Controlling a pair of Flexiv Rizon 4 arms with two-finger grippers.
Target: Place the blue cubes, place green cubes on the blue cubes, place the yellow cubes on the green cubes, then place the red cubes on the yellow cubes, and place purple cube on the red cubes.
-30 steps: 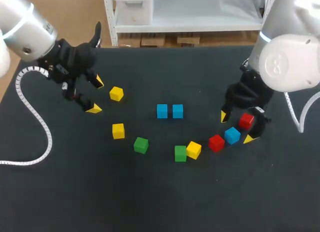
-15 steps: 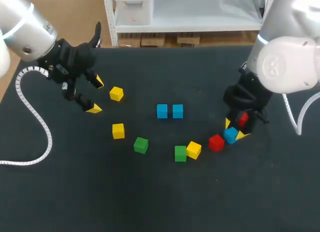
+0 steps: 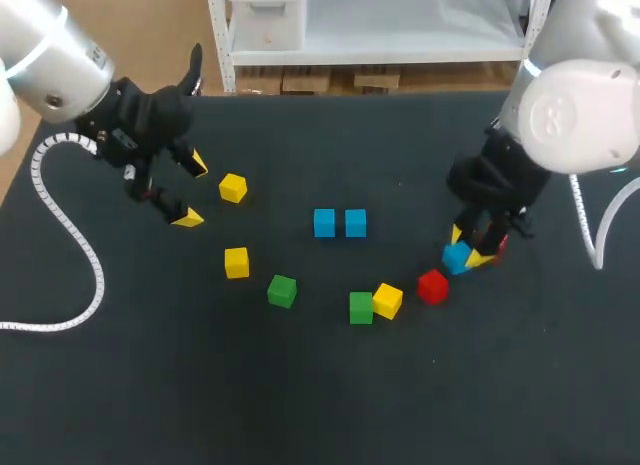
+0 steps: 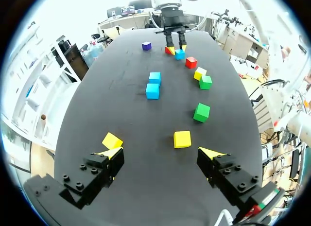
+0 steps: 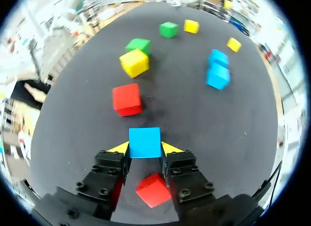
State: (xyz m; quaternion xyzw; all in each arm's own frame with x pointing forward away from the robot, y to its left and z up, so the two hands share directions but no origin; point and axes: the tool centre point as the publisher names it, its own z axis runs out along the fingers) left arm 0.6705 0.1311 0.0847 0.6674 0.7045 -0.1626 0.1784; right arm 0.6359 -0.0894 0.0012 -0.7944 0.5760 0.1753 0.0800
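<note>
My right pincer [image 5: 145,148] is clamped on a blue cube [image 5: 145,141], with one yellow tip pressed flat against each of two opposite sides. This is toward the right edge of the black tabletop [image 3: 300,405]. I cannot tell whether the cube is clear of the surface. One red cube [image 5: 153,189] lies under the pincer's body, behind the held cube. A second red cube [image 5: 127,98] sits just ahead of it.

A pair of blue cubes [image 3: 324,223] stands side by side, with a small gap between them, at the middle of the tabletop. Nearer the front edge, a green cube [image 3: 361,307] touches a yellow cube [image 3: 387,301]. Another green cube [image 3: 282,291] and two yellow cubes [image 3: 236,262] lie apart toward the left. A purple cube [image 4: 146,45] rests toward the far right corner.

My left pincer [image 3: 193,191] hangs over the far left of the tabletop, tips wide apart and holding nothing.

The cube looks small, rigid and light, probably with smooth faces that could twist in a skewed grip. I judge the present hold sound because it is centred and square on flat sides. Setting it beside the pair will call for a level, gentle release.
</note>
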